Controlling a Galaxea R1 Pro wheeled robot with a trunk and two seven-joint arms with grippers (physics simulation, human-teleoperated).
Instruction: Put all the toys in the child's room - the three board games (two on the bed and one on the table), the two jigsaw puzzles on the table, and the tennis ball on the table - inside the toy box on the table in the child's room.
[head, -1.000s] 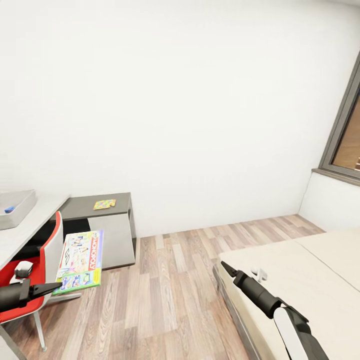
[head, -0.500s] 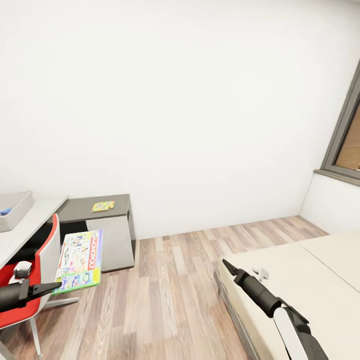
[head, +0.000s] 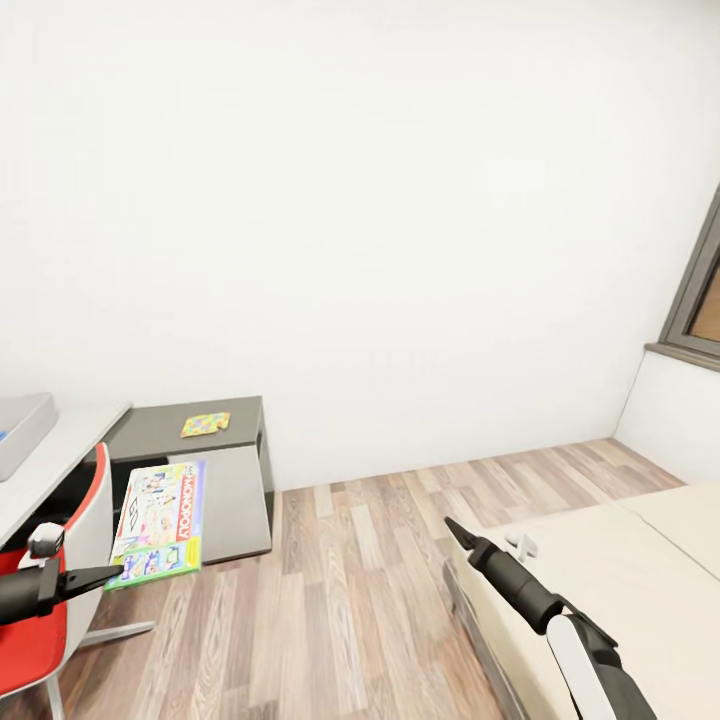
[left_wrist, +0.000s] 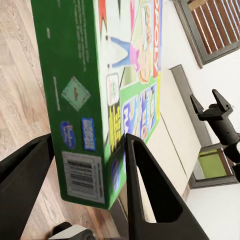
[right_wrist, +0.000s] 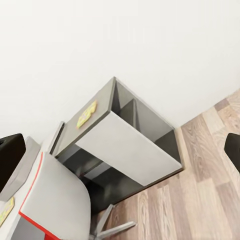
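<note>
My left gripper (head: 108, 573) is shut on a board game (head: 160, 520), a white-green-yellow Monopoly box held at a slant above the floor beside the chair. In the left wrist view the box's green edge (left_wrist: 75, 100) sits between my two black fingers (left_wrist: 150, 190). One jigsaw puzzle (head: 205, 425) lies on the dark grey section of the table (head: 150, 420); it is also in the right wrist view (right_wrist: 86, 115). A corner of the grey toy box (head: 18, 432) rests on the pale table section at far left. My right gripper (head: 452, 528) hangs open and empty over the bed's near corner (head: 600, 560).
A red and white swivel chair (head: 60, 590) stands between me and the table. Wood-plank floor (head: 350, 560) runs to the white wall. A grey-framed window (head: 700, 310) is at the right, above the bed.
The whole view has shifted: table and toy box slid left, window and bed slid right. Both grippers hold the same pose, the left still gripping the board game.
</note>
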